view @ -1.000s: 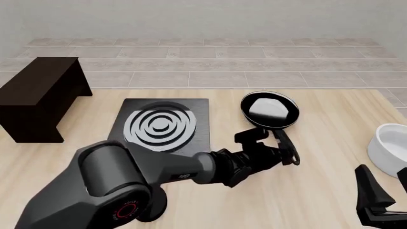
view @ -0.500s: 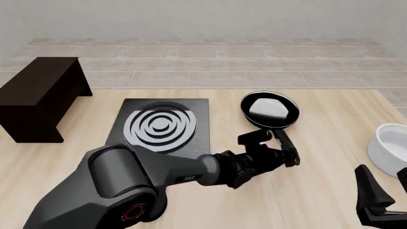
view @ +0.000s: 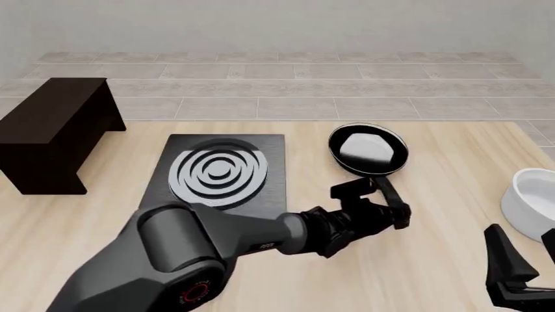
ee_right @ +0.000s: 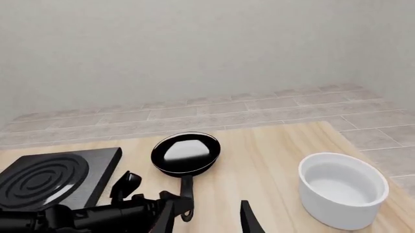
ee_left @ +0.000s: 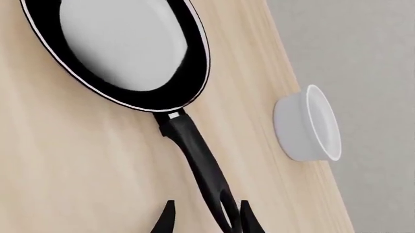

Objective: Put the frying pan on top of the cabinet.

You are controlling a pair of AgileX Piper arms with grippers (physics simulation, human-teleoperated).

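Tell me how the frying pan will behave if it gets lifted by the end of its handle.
The frying pan looks rigid, so it should lift in one piece. Its round body sits far from the handle's loop end, so it would probably droop or swing toward the pan side. The thin, glossy handle may twist or slip between the left gripper jaws.

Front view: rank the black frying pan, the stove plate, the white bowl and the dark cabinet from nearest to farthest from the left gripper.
1. Glossy black frying pan: its handle lies at the left gripper.
2. Flat black stove plate: to its left.
3. White round bowl: at the right edge.
4. Dark brown wooden cabinet: far left.
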